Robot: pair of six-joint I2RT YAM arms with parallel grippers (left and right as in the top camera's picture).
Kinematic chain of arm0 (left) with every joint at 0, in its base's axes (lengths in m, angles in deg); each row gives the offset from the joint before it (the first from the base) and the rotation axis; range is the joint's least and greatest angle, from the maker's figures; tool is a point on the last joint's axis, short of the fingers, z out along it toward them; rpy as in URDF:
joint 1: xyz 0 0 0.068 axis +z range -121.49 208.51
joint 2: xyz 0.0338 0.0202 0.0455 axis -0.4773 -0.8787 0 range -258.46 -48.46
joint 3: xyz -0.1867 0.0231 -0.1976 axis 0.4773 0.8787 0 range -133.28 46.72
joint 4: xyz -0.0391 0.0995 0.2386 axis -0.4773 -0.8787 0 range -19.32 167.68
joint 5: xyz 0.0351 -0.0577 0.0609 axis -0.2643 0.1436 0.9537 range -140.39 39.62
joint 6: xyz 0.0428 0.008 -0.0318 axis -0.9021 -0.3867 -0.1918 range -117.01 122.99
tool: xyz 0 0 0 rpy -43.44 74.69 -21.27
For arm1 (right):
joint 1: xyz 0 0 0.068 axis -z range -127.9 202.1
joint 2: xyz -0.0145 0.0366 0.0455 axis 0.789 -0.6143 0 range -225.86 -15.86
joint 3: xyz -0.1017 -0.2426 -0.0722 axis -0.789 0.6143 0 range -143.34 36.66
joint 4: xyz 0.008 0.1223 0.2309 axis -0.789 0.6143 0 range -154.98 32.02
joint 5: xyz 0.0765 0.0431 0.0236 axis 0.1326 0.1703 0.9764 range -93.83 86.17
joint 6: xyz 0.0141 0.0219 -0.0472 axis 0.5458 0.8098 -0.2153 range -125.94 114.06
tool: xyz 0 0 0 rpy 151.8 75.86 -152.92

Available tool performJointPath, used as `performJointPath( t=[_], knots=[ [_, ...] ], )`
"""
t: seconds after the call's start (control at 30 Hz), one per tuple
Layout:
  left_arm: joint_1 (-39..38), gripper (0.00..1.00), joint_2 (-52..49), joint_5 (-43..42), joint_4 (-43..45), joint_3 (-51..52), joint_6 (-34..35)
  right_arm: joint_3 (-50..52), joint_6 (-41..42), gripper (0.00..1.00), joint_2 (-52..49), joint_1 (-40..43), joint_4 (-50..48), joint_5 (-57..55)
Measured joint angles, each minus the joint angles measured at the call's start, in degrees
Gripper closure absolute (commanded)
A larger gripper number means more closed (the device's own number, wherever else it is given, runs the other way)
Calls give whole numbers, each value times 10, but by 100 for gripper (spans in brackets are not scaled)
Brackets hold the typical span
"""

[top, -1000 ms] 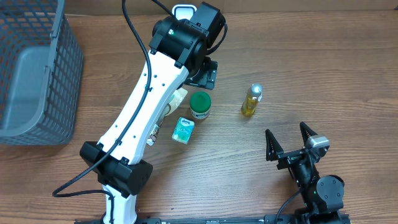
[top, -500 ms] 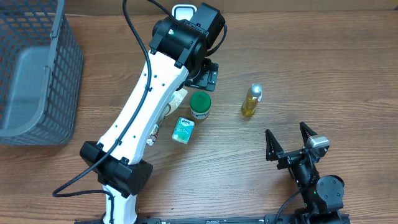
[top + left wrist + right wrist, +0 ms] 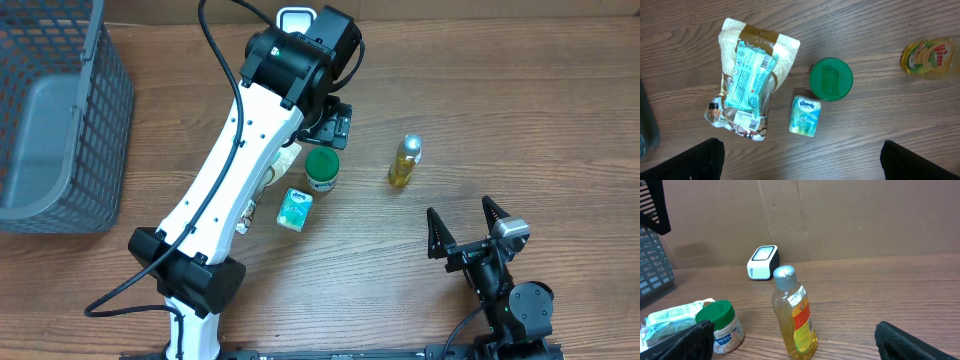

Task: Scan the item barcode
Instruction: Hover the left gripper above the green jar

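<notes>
Several items lie mid-table: a snack bag (image 3: 750, 80), a green-lidded jar (image 3: 830, 79), a small tissue pack (image 3: 805, 116) and a yellow bottle (image 3: 405, 162). The white barcode scanner (image 3: 293, 18) stands at the table's far edge. My left gripper (image 3: 801, 160) hangs open high over the items, nothing between its fingers, and its arm hides most of the bag in the overhead view. My right gripper (image 3: 460, 212) stands open near the front right, facing the upright bottle (image 3: 795, 315) and apart from it.
A grey mesh basket (image 3: 60, 120) takes up the far left corner. A brown cardboard wall (image 3: 865, 215) backs the table behind the scanner (image 3: 763, 262). The left arm (image 3: 230, 170) stretches diagonally across the table's middle.
</notes>
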Motion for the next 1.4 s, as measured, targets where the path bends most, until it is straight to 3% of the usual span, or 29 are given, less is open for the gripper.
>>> performJointPath(
  t=[1.4],
  knots=[
    [0, 0, 0, -26, -2, 0, 0, 0, 0, 0, 0, 0, 0, 0]
  ],
)
